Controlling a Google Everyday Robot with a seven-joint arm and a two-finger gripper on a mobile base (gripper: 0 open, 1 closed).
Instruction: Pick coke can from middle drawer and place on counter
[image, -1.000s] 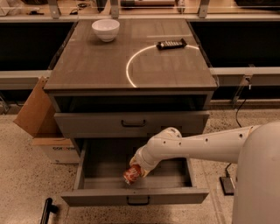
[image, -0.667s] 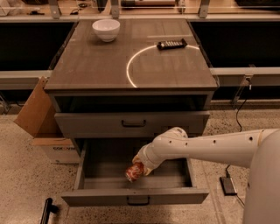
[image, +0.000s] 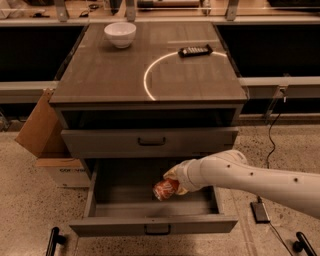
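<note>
1 white robot arm (image: 250, 175) reaches from the right into the open grey-brown middle drawer (image: 125, 192), and its gripper (image: 175, 184) is clamped on the right end of the small red coke can (image: 164, 189). The can is tilted, inside the drawer box near the middle and just above the grey floor. On the grey-brown wood-grain counter (image: 110, 75) sit 1 white bowl (image: 120, 34) at back left and 1 flat black snack bar at back right, touching the thin white arc line (image: 146, 75); the drawer above (image: 150, 141) is shut.
</note>
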